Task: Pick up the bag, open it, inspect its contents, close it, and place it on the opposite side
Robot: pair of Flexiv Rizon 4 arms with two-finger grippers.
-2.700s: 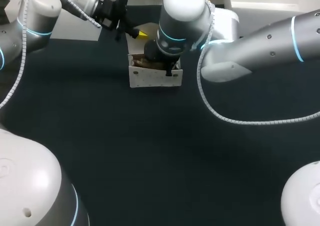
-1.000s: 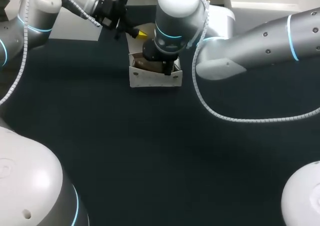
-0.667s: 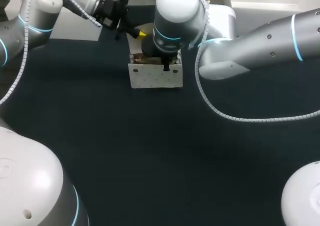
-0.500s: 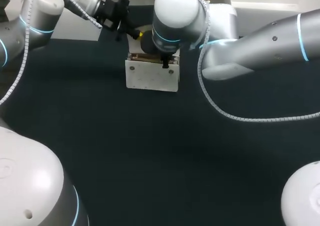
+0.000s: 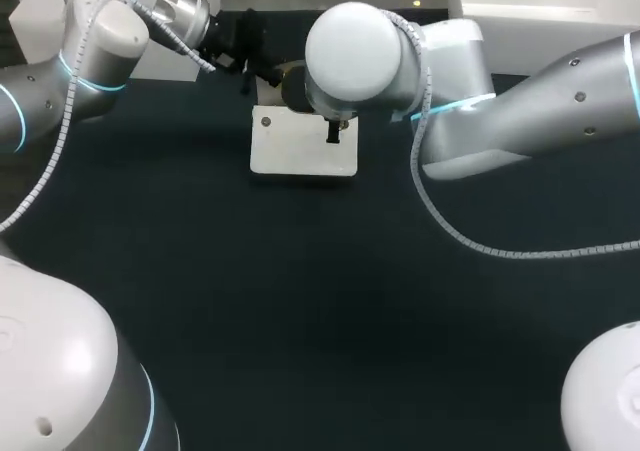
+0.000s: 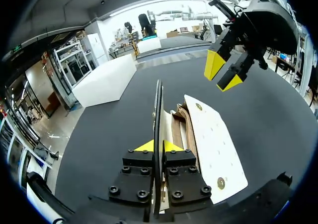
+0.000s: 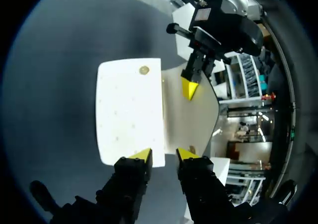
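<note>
My left tool (image 6: 158,145) is clamped on the bag's (image 5: 302,151) back edge; right tool (image 7: 164,155), fingers (image 7: 141,157) apart, should press squarely so the snap (image 7: 144,70) catches

We see the bag (image 5: 303,151) as white, with a faint pattern of small pale dots. In the head view it has a round brass-coloured stud (image 5: 265,122) at its 11 o'clock corner. In the left wrist view its inner layers (image 6: 180,127) are brown. The counter (image 5: 300,301) is very dark, almost black. Our left arm (image 5: 95,46) and right arm (image 5: 540,111) are white and grey with thin cyan rings. The left end effector (image 6: 158,145) and the right end effector (image 7: 164,154) are black with bright yellow tips.
</note>
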